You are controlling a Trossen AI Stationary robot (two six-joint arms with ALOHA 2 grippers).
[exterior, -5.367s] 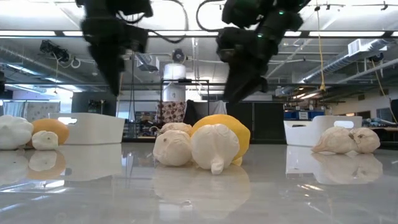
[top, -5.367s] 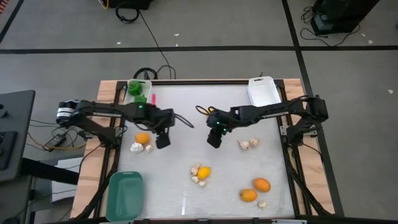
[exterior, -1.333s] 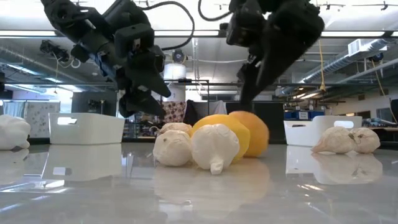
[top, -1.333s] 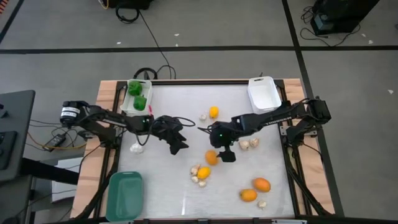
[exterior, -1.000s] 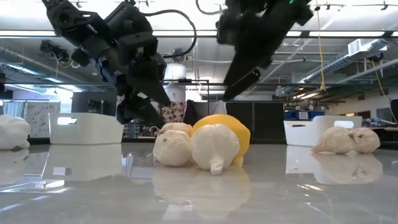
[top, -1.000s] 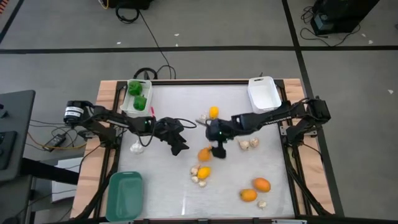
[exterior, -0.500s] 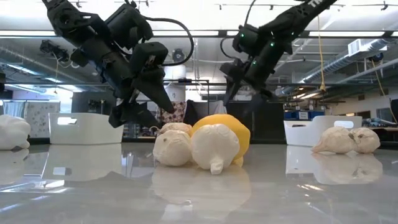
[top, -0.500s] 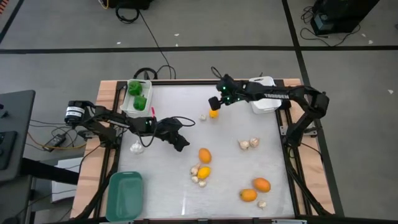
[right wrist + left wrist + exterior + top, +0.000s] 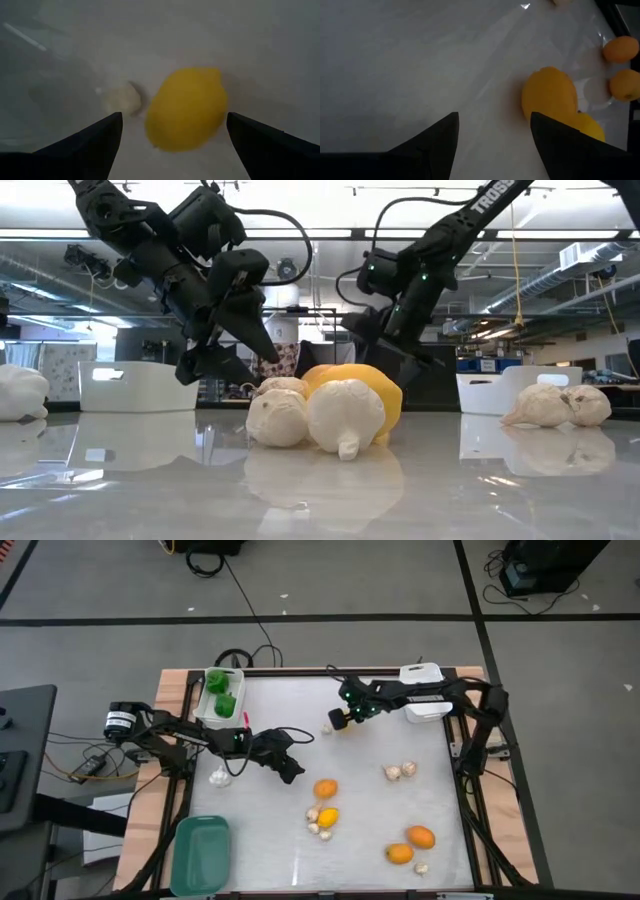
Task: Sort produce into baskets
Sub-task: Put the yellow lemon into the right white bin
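My right gripper [image 9: 337, 720] stands open near the table's far edge, over a yellow lemon [image 9: 187, 107]; a small whitish piece [image 9: 122, 98] lies beside the lemon. The lemon shows between the two fingers, which touch nothing. My left gripper [image 9: 291, 773] is open left of the table's middle, its fingers pointing toward an orange [image 9: 325, 789], also seen in the left wrist view [image 9: 550, 95]. Green peppers lie in the far-left white bin [image 9: 222, 692]. An empty white bin [image 9: 425, 690] stands far right and a teal bin [image 9: 200, 853] near left.
A second lemon [image 9: 328, 817] with whitish pieces around it lies near the middle. Two garlic bulbs lie to the right, two oranges [image 9: 410, 844] near right, and one whitish piece [image 9: 219, 777] at the left edge.
My right gripper has left the orange in the table's middle and swung toward the far edge, then settled over the yellow lemon there, now open. The orange lies where it was let go. My left gripper has moved lower and turned.
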